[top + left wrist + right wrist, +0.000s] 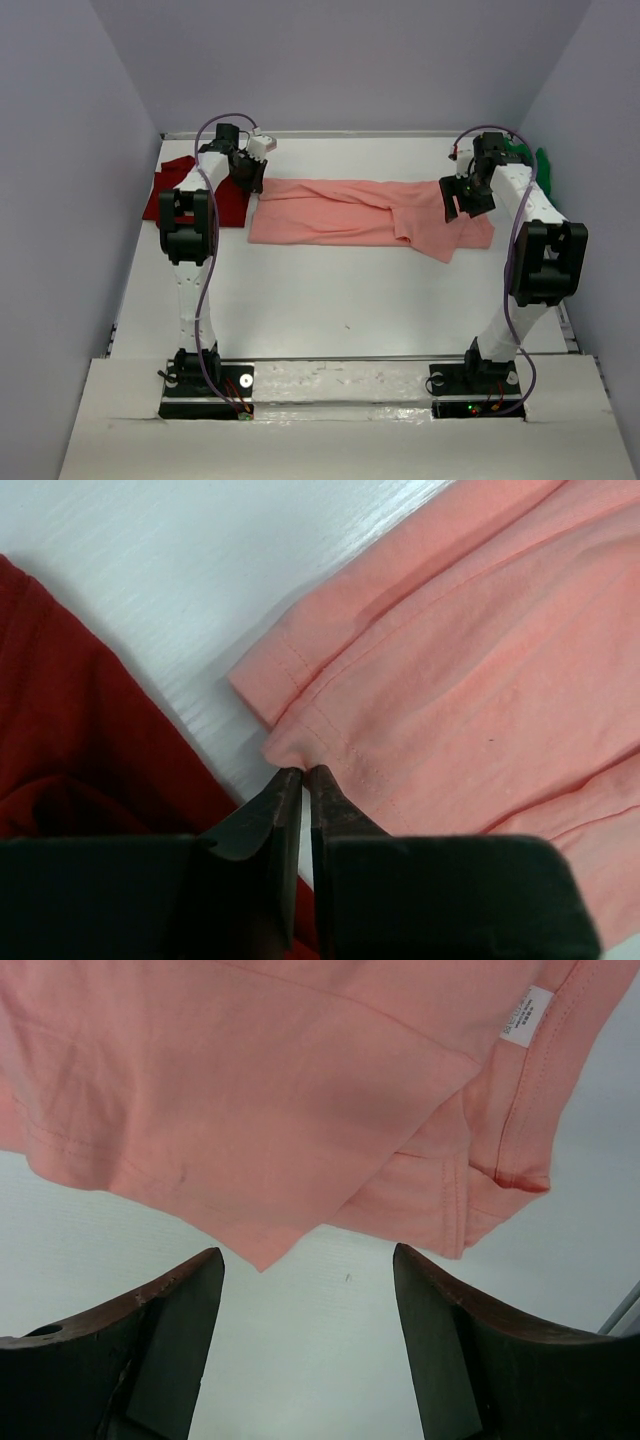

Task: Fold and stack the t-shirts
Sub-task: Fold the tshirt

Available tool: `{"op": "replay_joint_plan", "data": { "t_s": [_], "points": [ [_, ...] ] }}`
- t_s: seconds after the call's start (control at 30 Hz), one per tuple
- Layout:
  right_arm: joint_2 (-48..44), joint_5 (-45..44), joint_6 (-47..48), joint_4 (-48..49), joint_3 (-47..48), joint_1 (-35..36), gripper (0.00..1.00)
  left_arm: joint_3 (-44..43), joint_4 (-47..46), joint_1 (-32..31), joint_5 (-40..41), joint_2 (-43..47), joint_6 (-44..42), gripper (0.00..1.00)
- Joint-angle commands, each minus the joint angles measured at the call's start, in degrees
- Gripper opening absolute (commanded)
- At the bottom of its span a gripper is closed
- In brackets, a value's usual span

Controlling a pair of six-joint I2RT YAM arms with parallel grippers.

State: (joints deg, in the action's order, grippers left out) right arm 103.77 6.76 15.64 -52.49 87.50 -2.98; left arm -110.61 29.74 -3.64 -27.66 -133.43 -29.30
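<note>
The salmon-pink t-shirt (350,212) lies folded into a long band across the far half of the table (330,300). My left gripper (252,178) is at its left end. In the left wrist view its jaws (303,771) are shut on a small pinch of the shirt's stitched hem (330,730). My right gripper (462,200) hovers over the shirt's right end. It stands open (310,1260) above the shirt, near a cloth corner (262,1260) and a sleeve hem (450,1230). The dark red t-shirt (165,195) lies crumpled at the far left. A bit of the bright green t-shirt (541,165) shows behind the right arm.
Grey walls close in the table on the left, back and right. The dark red t-shirt (70,740) lies right beside the left gripper's fingers. A white label (527,1015) shows on the pink shirt. The arm bases (205,378) stand at the near edge.
</note>
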Motion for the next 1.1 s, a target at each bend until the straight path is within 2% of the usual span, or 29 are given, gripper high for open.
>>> {"op": "replay_joint_plan", "data": {
  "t_s": [0.0,0.17,0.47,0.73,1.07],
  "points": [
    [0.38,0.79,0.09,-0.86,1.79,0.08,0.73,-1.98,1.2,-0.05,-2.57,1.85,-0.5,0.16],
    [0.47,0.97,0.18,-1.12,1.88,0.08,0.73,-1.89,1.11,-0.05,-3.54,3.26,-0.67,0.15],
    [0.39,0.88,0.27,-1.65,2.06,0.08,0.73,0.39,1.38,-0.14,-4.51,9.23,-1.9,0.0],
    [0.21,0.88,0.27,-2.18,2.14,0.08,0.73,3.9,2.52,-0.84,-2.58,14.33,-5.33,0.0],
    [0.38,0.71,0.8,-2.88,1.71,0.08,0.73,8.04,3.75,-2.78,2.87,14.86,-9.54,0.01]
  ]
}}
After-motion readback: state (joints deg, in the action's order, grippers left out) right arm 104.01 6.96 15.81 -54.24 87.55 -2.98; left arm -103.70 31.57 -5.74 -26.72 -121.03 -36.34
